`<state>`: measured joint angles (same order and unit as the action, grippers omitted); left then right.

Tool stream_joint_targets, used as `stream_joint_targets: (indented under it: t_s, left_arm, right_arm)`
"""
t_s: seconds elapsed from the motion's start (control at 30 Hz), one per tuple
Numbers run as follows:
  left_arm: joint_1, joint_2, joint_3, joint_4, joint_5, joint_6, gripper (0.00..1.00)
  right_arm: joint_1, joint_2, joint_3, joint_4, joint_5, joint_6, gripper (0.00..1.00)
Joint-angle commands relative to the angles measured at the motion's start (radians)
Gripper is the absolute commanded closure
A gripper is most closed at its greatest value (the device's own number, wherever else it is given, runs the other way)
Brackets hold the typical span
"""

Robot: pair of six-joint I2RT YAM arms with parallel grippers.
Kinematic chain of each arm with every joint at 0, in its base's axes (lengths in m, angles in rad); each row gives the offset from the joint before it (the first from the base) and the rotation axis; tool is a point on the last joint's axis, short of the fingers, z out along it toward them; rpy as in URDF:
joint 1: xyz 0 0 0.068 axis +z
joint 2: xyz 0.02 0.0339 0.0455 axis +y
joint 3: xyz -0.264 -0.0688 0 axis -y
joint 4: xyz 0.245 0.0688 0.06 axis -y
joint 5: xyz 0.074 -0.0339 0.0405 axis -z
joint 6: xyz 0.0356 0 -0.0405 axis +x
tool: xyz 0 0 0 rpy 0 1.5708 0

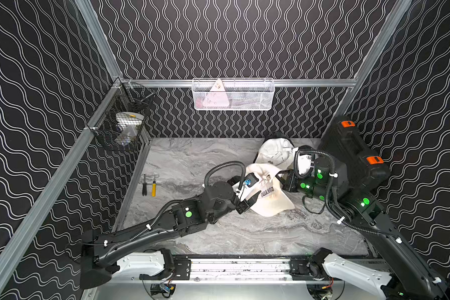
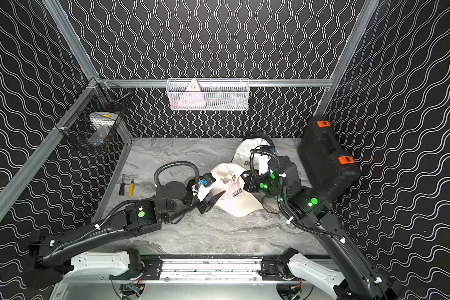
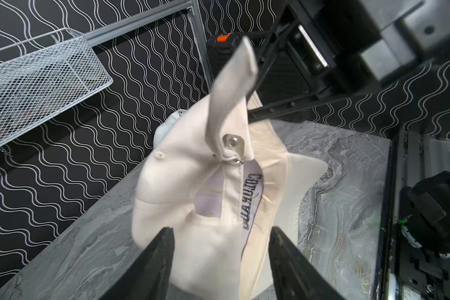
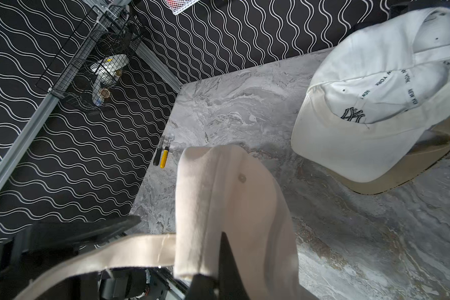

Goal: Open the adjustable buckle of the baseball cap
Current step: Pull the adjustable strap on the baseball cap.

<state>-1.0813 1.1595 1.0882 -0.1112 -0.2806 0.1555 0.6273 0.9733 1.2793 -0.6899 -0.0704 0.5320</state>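
The cream baseball cap (image 1: 269,200) (image 2: 238,202) is held up above mid-table, its back lifted. In the left wrist view its metal buckle (image 3: 233,146) sits at the foot of the strap (image 3: 231,85), which rises towards the right arm. The buckle also shows in both top views (image 1: 268,177) (image 2: 233,177). My right gripper (image 4: 220,241) (image 1: 281,174) is shut on the strap (image 4: 195,207). My left gripper (image 3: 221,230) (image 1: 256,189) (image 2: 218,187) is open at the cap's left side. Its fingers (image 3: 164,249) stand either side of the crown without pinching it.
A white New York cap (image 1: 273,153) (image 4: 374,104) lies behind the cream one. A black case with orange latches (image 1: 353,155) leans at the right wall. Two screwdrivers (image 1: 149,185) lie at the table's left edge. A white wire basket (image 1: 233,94) and a black one (image 1: 122,122) hang on the walls.
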Motion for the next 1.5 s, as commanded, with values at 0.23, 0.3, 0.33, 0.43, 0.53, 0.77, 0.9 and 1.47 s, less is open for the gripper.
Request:
stream_joint_targets:
  t_s: [0.23, 0.3, 0.33, 0.43, 0.53, 0.77, 0.9, 1.47]
  left_arm:
    - [-0.008, 0.029, -0.040, 0.205, -0.077, 0.065, 0.33]
    - [-0.008, 0.043, -0.033, 0.205, -0.071, 0.068, 0.33]
    - [-0.008, 0.051, -0.029, 0.205, -0.070, 0.067, 0.33]
    - [-0.009, 0.063, -0.032, 0.223, -0.065, 0.070, 0.33]
    - [-0.008, 0.076, -0.027, 0.224, -0.053, 0.066, 0.34]
    - [-0.008, 0.095, -0.015, 0.224, -0.036, 0.056, 0.42]
    - [-0.008, 0.094, -0.011, 0.216, -0.023, 0.050, 0.56]
    - [-0.008, 0.066, 0.006, 0.134, 0.049, 0.027, 0.88]
  right_arm:
    - [0.001, 0.005, 0.006, 0.038, -0.111, 0.022, 1.00]
    - [0.001, 0.004, 0.006, 0.038, -0.121, 0.025, 1.00]
    - [0.001, 0.004, 0.005, 0.039, -0.123, 0.025, 1.00]
    - [0.000, -0.001, 0.007, 0.041, -0.129, 0.029, 1.00]
    - [0.001, -0.004, 0.008, 0.043, -0.134, 0.031, 1.00]
    - [0.001, -0.010, 0.008, 0.044, -0.135, 0.036, 1.00]
    - [0.001, -0.016, 0.006, 0.041, -0.121, 0.031, 1.00]
    - [0.001, -0.023, 0.005, 0.025, -0.046, 0.022, 1.00]
